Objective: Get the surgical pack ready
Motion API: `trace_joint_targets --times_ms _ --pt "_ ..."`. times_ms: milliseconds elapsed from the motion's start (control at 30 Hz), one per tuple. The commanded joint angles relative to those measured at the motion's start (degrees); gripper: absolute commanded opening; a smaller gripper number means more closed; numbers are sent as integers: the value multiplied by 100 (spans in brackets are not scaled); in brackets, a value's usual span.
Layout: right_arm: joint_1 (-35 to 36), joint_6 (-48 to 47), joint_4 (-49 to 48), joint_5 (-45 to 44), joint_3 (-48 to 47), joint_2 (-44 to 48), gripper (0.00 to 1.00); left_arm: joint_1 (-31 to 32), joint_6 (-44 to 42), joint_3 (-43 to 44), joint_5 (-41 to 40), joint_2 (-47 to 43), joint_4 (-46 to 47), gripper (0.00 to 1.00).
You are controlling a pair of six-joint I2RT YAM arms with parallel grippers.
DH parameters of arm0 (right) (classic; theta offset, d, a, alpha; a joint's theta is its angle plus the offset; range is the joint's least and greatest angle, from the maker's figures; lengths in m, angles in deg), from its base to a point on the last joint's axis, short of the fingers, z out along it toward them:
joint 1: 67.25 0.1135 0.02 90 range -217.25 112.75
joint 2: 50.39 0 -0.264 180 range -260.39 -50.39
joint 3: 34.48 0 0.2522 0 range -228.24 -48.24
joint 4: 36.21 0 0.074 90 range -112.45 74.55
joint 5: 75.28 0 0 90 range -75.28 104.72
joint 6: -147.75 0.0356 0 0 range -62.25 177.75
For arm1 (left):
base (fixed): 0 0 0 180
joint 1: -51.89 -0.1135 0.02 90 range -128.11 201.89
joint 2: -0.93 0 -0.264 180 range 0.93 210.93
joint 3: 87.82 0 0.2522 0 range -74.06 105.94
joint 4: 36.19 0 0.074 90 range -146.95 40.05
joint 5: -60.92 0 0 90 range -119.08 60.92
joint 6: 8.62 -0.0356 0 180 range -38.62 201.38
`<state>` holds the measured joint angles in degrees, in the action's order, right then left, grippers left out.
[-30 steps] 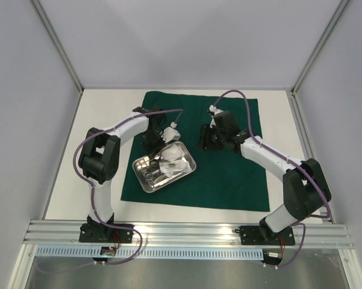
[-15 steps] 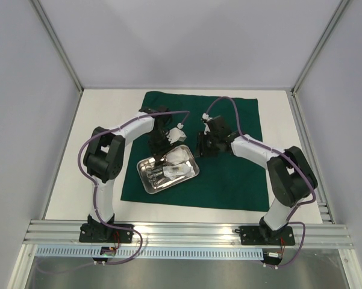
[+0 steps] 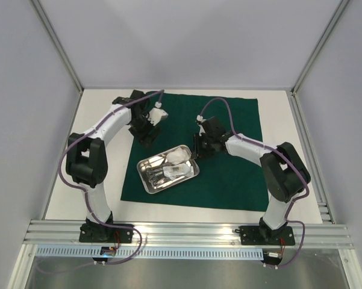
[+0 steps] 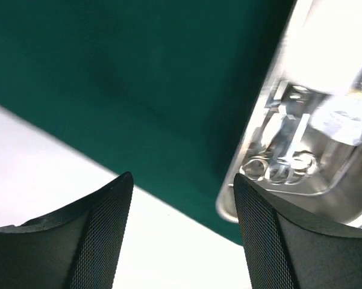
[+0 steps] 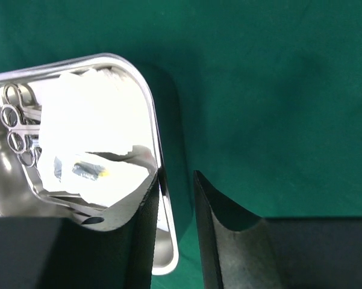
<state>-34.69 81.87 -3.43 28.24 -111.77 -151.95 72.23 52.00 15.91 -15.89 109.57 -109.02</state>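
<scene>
1. Nearest: white tabletop [image 3: 102,120] w/ dark green drape [image 3: 229,174] spread flat on it. The drape's near edge lies just beyond the arm bases.
2. Steel tray [image 3: 143,177] sits on the drape's near-left part, turned at an angle to the drape's edges.
3. In the tray: white gauze [image 5: 90,126] piled toward its far-right end. Slim metal instruments w/ ring handles [image 5: 15,141] lie partly under the gauze. Can't tell scissors from forceps.
4. Right end effector [image 5: 176,180] is at the tray's far-right corner, pointing down. Its fingers stand a narrow gap apart and straddle the rim, one inside the tray and one outside. It isn't clamped: green cloth shows between the rim and the outer finger [image 5: 223,241].
5. Left end effector [image 4: 184,177] is farther back, above the drape's left part, just beyond the tray's far-left corner and apart from it. Fingers wide apart, nothing between them. The wrist view past them shows drape, the drape's edge against the tabletop, and a blurred tray end.
6. Farthest: the drape's back edge, close to the enclosure's rear wall [image 3: 187,42].
</scene>
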Motion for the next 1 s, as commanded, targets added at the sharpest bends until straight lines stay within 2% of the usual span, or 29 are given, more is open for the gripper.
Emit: trace_joint_targets --times_ms 0,100,233,367,467,767,967 --pt "31 -21 -48 -130 -318 -206 30 -635 635 135 -17 94 220 76" --pt "49 92 -13 -288 -380 -312 27 -1004 908 170 -378 463 378 76" --pt "58 277 40 -595 -406 -312 22 -1155 900 91 -651 772 659 76" --pt "49 453 198 -1060 -354 -216 7 -1164 908 90 -862 1062 739 76" --pt "-47 734 268 -1333 -248 -75 1 -1155 952 143 -714 1194 730 73" --pt "-697 1981 -74 -1615 709 522 0 -1155 1119 91 -380 1318 686 56" --pt "-786 2860 -364 -1687 1166 804 1 -1155 1216 3 -177 1362 704 51"
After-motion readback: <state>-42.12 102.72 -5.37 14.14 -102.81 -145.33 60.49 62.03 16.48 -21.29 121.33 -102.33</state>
